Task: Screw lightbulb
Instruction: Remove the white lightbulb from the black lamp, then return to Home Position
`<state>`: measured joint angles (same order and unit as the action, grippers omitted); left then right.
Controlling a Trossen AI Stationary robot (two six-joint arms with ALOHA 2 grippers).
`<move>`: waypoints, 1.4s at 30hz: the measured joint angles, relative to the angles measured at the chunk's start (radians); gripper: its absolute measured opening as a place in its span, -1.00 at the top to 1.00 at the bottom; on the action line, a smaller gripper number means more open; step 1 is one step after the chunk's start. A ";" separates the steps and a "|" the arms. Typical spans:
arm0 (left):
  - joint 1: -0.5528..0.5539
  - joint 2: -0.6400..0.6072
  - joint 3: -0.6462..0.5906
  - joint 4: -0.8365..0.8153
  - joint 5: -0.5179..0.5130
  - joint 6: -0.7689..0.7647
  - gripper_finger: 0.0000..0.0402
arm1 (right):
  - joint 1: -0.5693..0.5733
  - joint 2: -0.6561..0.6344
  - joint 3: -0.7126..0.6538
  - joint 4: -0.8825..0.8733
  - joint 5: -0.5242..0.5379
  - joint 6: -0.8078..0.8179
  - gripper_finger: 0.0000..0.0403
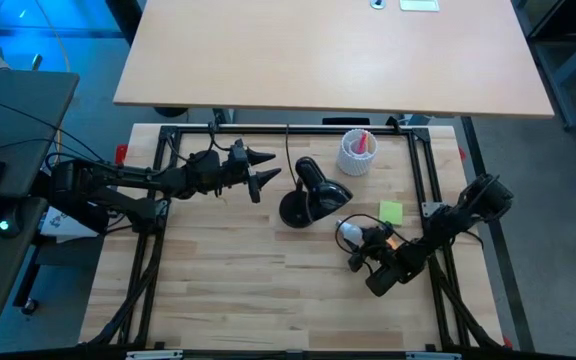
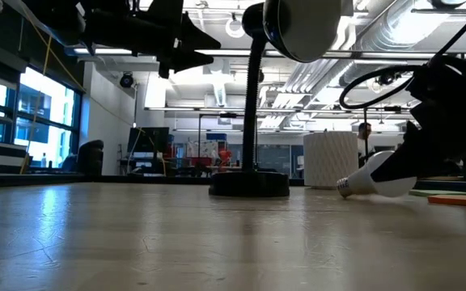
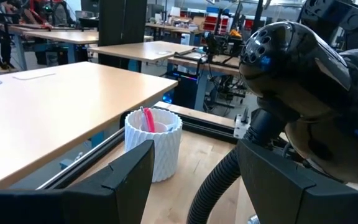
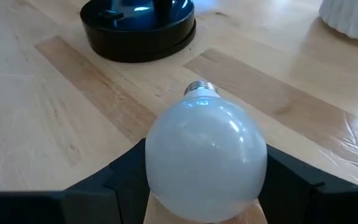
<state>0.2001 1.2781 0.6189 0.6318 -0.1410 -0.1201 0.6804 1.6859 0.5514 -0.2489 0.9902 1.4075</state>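
The white lightbulb lies on its side on the wooden table, its silvery screw base pointing at the black desk lamp's round foot. My right gripper is open, slanting down from the table's right, one finger on each side of the bulb's globe. The lamp stands mid-table, its head raised on a bent neck. My left gripper hovers open and level to the left of the lamp head, holding nothing. My right gripper's fingers flank the widest part of the bulb's globe, which rests on the table. The globe covers their inner faces, so I cannot tell whether they touch it.
A white ribbed cup with a red item in it stands behind the lamp at the far right. A green note lies right of the lamp foot. A second, lighter table lies beyond the far edge.
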 joint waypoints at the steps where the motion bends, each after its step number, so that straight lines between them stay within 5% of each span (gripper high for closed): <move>1: 0.000 0.000 0.000 -0.001 0.000 -0.001 -0.12 | 0.000 0.000 0.000 0.000 -0.002 0.000 -0.15; 11: 0.000 0.000 0.000 -0.003 0.000 -0.020 -0.12 | -0.001 -0.069 -0.002 -0.007 -0.107 -0.072 -0.53; 16: -0.007 -0.046 0.000 0.002 0.058 -0.043 -0.12 | -0.002 -0.210 0.010 -0.187 -0.230 -0.152 -0.58; 31: -0.094 -0.298 0.000 -0.297 0.050 -0.100 -0.11 | 0.050 -0.533 0.043 -0.283 -0.094 -0.429 -0.58; 37: -0.230 -0.496 0.000 -0.446 -0.030 -0.160 -0.02 | -0.009 -0.808 0.080 -0.252 -0.414 -0.854 -0.49; 42: -0.275 -0.605 0.000 -0.521 -0.109 -0.107 0.04 | -0.234 -1.032 0.001 -0.163 -0.699 -1.068 -0.45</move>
<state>-0.0746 0.6733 0.6186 0.1104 -0.2501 -0.2273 0.4460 0.6544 0.5524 -0.4115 0.2907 0.3395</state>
